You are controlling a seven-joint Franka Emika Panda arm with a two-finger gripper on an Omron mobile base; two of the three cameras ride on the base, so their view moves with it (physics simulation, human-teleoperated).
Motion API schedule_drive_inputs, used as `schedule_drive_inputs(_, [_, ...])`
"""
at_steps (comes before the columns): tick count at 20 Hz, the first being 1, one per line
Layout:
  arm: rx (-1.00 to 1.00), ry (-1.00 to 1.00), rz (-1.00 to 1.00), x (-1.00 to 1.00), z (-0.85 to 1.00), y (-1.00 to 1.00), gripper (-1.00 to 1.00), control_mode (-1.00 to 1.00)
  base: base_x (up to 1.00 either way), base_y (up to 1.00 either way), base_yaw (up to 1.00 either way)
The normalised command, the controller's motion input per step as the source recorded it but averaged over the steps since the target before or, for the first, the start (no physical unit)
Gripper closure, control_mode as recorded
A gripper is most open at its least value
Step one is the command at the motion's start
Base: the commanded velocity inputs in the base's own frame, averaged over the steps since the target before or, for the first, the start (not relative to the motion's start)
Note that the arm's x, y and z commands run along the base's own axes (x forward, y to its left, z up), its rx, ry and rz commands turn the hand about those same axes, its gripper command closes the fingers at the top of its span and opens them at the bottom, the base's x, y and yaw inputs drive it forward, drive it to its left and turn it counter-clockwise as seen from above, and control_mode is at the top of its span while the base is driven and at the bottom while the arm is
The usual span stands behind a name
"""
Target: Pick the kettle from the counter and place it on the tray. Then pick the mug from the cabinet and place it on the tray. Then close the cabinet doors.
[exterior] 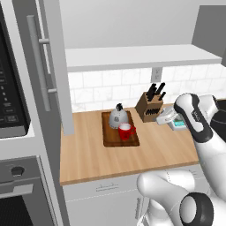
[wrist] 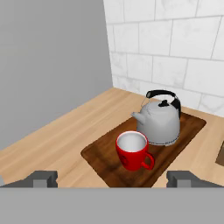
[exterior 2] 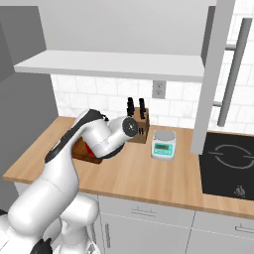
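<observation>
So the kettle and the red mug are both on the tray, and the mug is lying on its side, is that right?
Not quite. The kettle and the red mug are both on the tray, but the mug stands upright, its open mouth facing up. The hand view shows this.

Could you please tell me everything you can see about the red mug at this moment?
The mug is small, glossy bright red, with a pale inside that looks empty and a loop handle on its side. It stands upright on the dark wooden tray, at the end away from the tiled wall, right beside the silver kettle; whether they touch is unclear. The open gripper is clear of it.
</observation>
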Motion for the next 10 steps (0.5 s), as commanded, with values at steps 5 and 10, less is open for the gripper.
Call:
schedule_drive_inputs(5, [0.12,0.0,-0.01,-0.04,0.0,-0.09,-1.0,-1.0,0.0,0.0,0.0])
schedule_drive_inputs(10, [0.15,0.05,-0.18,-0.22,0.09,-0.31,-1.0,-1.0,0.0,0.0,0.0])
